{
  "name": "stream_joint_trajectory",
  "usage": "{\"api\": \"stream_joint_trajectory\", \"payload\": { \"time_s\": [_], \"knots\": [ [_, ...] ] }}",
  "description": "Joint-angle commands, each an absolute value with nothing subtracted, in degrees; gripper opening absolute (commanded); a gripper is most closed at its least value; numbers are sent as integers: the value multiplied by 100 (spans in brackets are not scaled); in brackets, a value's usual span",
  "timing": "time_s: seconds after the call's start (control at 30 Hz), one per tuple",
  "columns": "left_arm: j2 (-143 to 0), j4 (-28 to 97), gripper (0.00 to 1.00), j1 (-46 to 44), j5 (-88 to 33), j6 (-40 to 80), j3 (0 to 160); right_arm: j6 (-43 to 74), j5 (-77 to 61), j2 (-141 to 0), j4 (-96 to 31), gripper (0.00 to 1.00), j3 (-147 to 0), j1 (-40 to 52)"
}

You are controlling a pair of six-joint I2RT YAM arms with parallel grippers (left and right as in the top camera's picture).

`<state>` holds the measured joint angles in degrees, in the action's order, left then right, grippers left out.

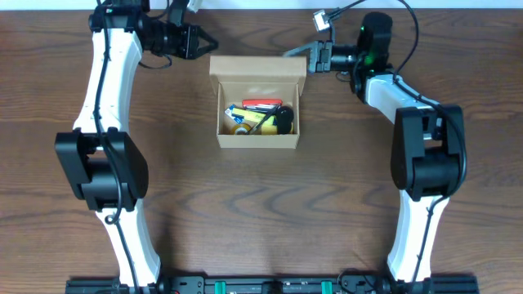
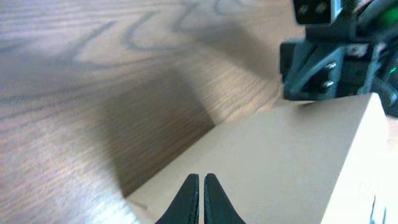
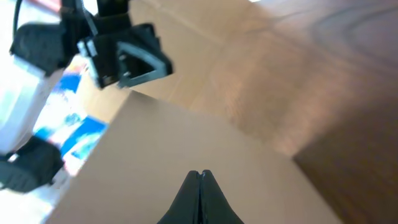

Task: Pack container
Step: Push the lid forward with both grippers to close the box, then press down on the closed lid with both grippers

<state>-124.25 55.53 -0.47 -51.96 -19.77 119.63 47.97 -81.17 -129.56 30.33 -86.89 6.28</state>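
The container [image 1: 257, 140] is sitting open at the upper centre of the overhead frame, its flap [image 1: 257, 67] standing back and small items [image 1: 260, 117] lying inside, so filling is looking largely done and closing the flap is remaining. The left gripper [image 1: 204, 41] and right gripper [image 1: 310, 57], both shut and holding nothing, are hovering just beside the flap's two ends. No writing is showing on the box, and the items' labels are too small to read.

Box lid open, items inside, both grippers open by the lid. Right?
No: both grippers are shut, not open. The wrist views show the left gripper and right gripper with fingers together. The rest holds: box lid open, items inside.
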Motion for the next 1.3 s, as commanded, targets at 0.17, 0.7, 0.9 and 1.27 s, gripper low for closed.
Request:
{"api": "stream_joint_trajectory", "payload": {
  "time_s": [0.17, 0.7, 0.9, 1.27],
  "knots": [
    [-12243, 6497, 6, -51, -4779, -3148, 12018, 4845, -8941, -12825, 2783, 2, -8733, 954],
    [-12243, 7041, 6, -244, -4285, -3623, 12018, 5417, -5168, -12825, 2633, 2, -8733, 502],
    [-12245, 7000, 6, -268, -4239, -3323, 12018, 5015, -3236, -12822, 2381, 1, -8908, 145],
    [-12243, 7179, 6, -279, -4237, -2808, 12018, 2545, -1664, -12682, -1835, 2, -11695, 425]
  ]
}}
